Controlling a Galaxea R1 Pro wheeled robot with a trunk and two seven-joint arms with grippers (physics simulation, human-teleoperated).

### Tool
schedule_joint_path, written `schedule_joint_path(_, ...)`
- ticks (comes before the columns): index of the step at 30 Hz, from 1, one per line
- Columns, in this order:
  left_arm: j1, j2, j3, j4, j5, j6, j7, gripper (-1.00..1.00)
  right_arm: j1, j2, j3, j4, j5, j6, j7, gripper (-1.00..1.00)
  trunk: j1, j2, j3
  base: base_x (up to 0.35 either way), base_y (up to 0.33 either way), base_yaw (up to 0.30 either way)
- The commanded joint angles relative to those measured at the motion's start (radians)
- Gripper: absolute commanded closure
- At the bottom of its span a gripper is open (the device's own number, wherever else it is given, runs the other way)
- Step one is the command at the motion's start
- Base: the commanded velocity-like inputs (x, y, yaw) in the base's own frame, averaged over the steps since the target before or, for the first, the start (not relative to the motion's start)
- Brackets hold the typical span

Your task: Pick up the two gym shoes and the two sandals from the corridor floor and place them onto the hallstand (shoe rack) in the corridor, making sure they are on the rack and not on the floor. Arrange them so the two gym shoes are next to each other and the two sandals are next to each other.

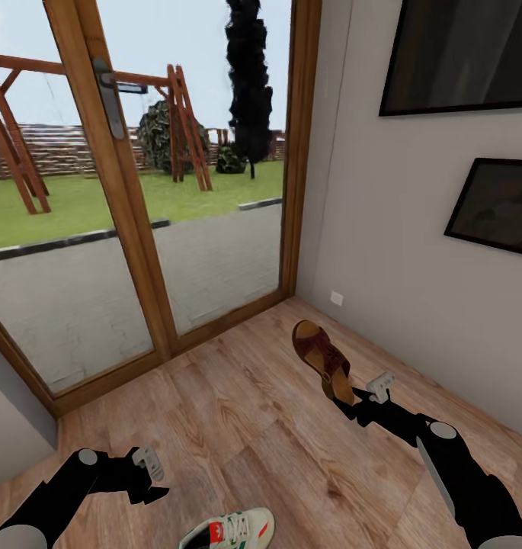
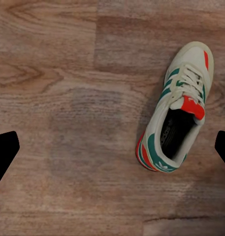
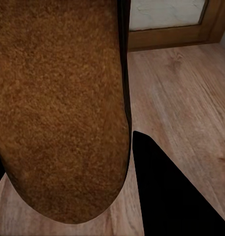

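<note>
Gripping one brown sandal (image 1: 322, 361) by its heel end, the right gripper (image 1: 355, 397) holds it raised above the corridor floor (image 1: 245, 427), toe pointing toward the glass door (image 1: 139, 229). A gym shoe (image 1: 230, 531) lies flat on the planks close to the left gripper (image 1: 148, 476), which hangs spread apart above bare floor, the shoe off to one side of its fingertips (image 2: 5, 150).

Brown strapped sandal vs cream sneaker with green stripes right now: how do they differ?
The brown strapped sandal is lifted off the floor, tilted, clamped in the right gripper; the cream sneaker with green stripes lies flat on the wood plank floor, untouched, with the left gripper open above the floor beside it. The sandal is open with a strap; the sneaker is closed and laced. Both are single shoes.
</note>
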Motion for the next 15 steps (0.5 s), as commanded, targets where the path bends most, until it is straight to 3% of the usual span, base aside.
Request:
schedule_joint_path(1,0.000,-0.001,0.004,-0.002,-0.004,0.006,-0.007,-1.00,0.000,0.000,-0.002,-0.002,0.003,0.008,0.005,1.00,0.000,0.000,-0.001,0.002,-0.001,0.000)
schedule_joint_path(15,0.003,-0.001,0.004,-0.001,-0.007,0.010,-0.003,-1.00,-0.001,0.000,-0.003,-0.003,0.003,0.008,0.005,1.00,0.000,0.000,-0.001,0.000,0.000,0.000)
